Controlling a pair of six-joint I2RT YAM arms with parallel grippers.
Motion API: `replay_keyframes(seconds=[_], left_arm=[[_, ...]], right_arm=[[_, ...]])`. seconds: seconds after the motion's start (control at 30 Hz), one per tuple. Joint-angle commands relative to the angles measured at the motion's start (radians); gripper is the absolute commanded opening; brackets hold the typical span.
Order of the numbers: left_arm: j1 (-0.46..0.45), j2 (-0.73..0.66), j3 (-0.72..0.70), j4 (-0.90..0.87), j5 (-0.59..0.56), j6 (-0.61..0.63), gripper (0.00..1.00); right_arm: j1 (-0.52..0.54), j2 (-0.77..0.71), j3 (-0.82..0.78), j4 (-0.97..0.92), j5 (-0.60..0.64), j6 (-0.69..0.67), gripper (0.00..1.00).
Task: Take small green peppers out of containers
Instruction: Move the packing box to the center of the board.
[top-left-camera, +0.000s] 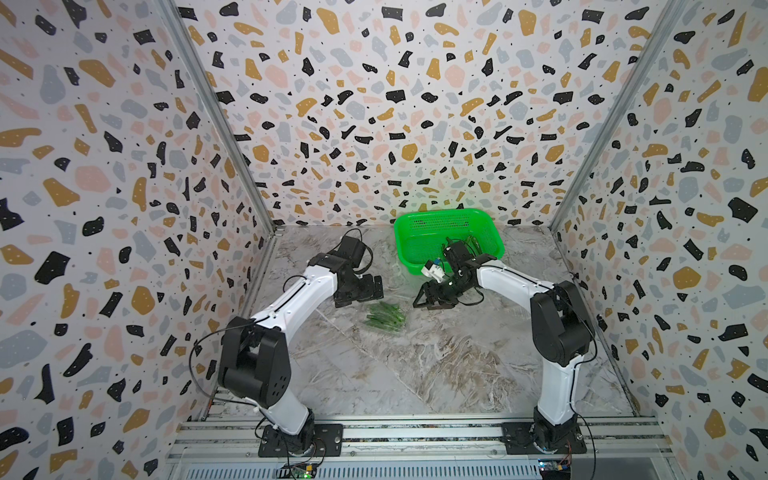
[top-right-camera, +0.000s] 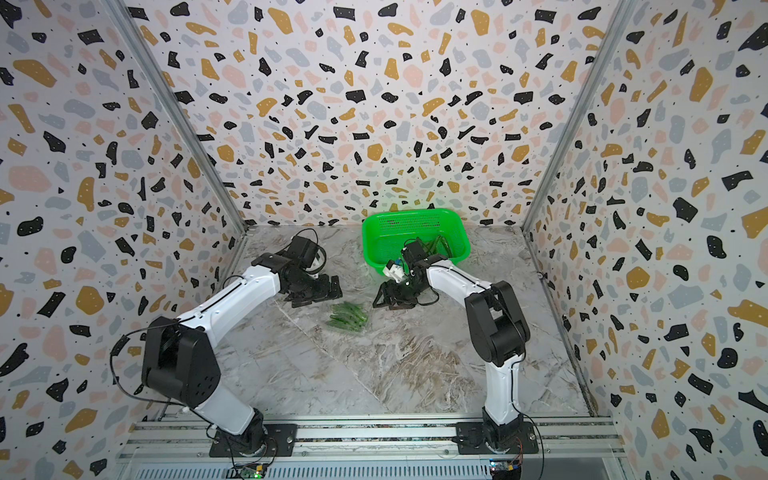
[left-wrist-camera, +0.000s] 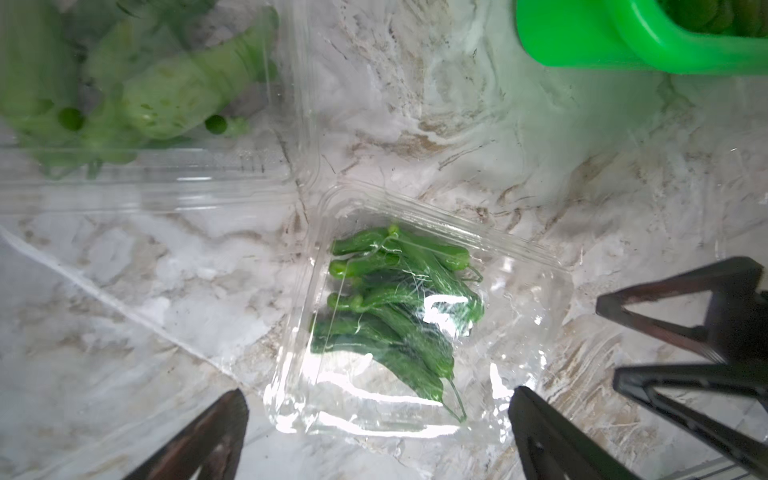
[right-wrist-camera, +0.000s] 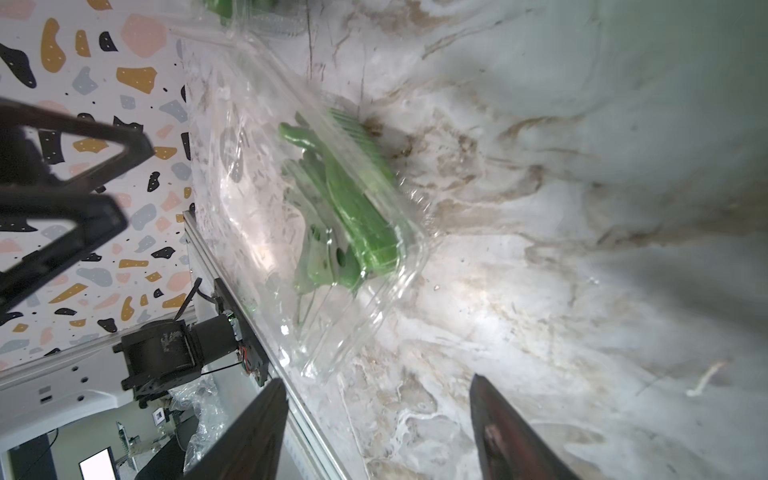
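A clear container (top-left-camera: 384, 318) (top-right-camera: 348, 316) lies shut on the marble table, with several small green peppers (left-wrist-camera: 395, 307) (right-wrist-camera: 353, 216) inside it. My left gripper (top-left-camera: 361, 296) (left-wrist-camera: 378, 392) hovers over it, open, its fingers either side of the box's near edge and holding nothing. To the box's right my right gripper (top-left-camera: 424, 304) (right-wrist-camera: 378, 381) stands open over bare table. A second clear container (left-wrist-camera: 145, 104) with peppers shows blurred, close to the left wrist camera.
A large green perforated basket (top-left-camera: 419, 226) (top-right-camera: 386, 226) (left-wrist-camera: 582, 41) stands at the back, behind the right wrist, with some peppers (top-left-camera: 473, 245) in it. Patterned walls close in the table on three sides. A metal rail (top-left-camera: 415, 432) runs along the front.
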Motion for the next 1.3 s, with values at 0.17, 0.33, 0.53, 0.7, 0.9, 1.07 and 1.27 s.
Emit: replay_keyframes(seconds=[0.17, 0.33, 0.53, 0.7, 0.9, 1.07, 1.27], left_arm=[[-0.01, -0.002, -0.079, 0.091, 0.171, -0.085, 0.99], [-0.064, -0.069, -0.13, 0.131, 0.208, -0.181, 0.99], [-0.177, -0.087, -0.158, 0.183, 0.239, -0.291, 0.99], [-0.247, -0.098, -0.191, 0.225, 0.234, -0.357, 0.99], [-0.276, -0.071, -0.182, 0.27, 0.23, -0.384, 0.99], [-0.276, -0.056, -0.132, 0.318, 0.237, -0.406, 0.99], [-0.311, -0.07, -0.118, 0.199, 0.244, -0.446, 0.99]], right_arm=[[-0.002, 0.044, 0.078, 0.019, -0.031, 0.021, 0.71], [-0.001, 0.132, 0.194, -0.021, -0.05, -0.006, 0.7], [0.016, 0.203, 0.269, -0.1, -0.06, -0.073, 0.7], [0.017, 0.208, 0.274, -0.118, -0.064, -0.103, 0.7], [0.024, 0.192, 0.257, -0.142, -0.073, -0.122, 0.7], [0.022, 0.149, 0.185, -0.12, -0.074, -0.121, 0.7], [-0.016, 0.174, 0.28, -0.181, -0.046, -0.166, 0.71]])
